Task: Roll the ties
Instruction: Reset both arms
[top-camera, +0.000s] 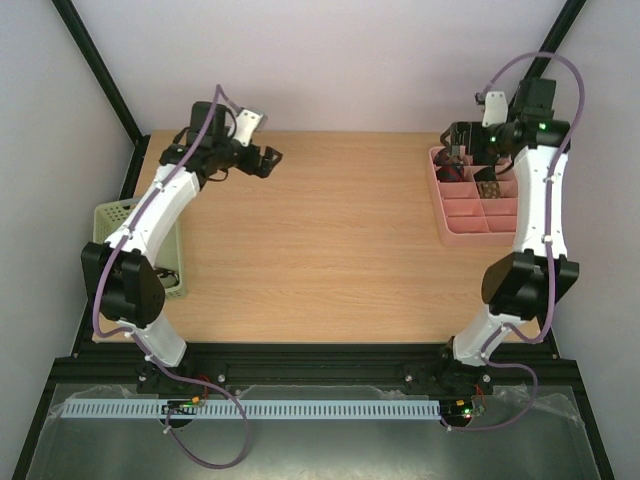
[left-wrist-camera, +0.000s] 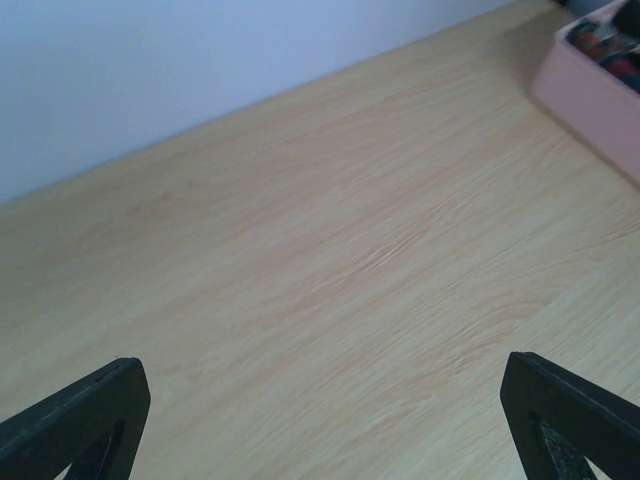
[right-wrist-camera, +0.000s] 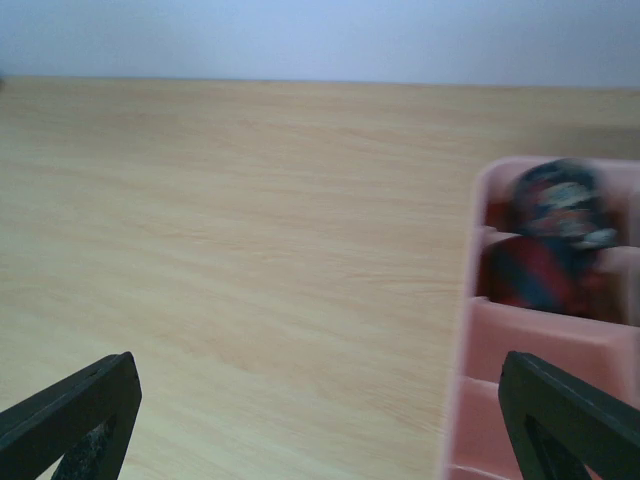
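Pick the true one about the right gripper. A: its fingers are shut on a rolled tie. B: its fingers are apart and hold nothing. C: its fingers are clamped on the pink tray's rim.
B: in the right wrist view the fingers of the right gripper stand wide apart with only bare table and the tray's edge between them, and the rolled tie lies in the pink tray.

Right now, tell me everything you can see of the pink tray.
The pink tray looks like moulded plastic, rectangular, split by low walls into two columns of square compartments. It lies flat on the wooden table at the far right. Rolled ties sit in its far compartments; the right arm's open pincer hangs over its far end, partly hiding it.
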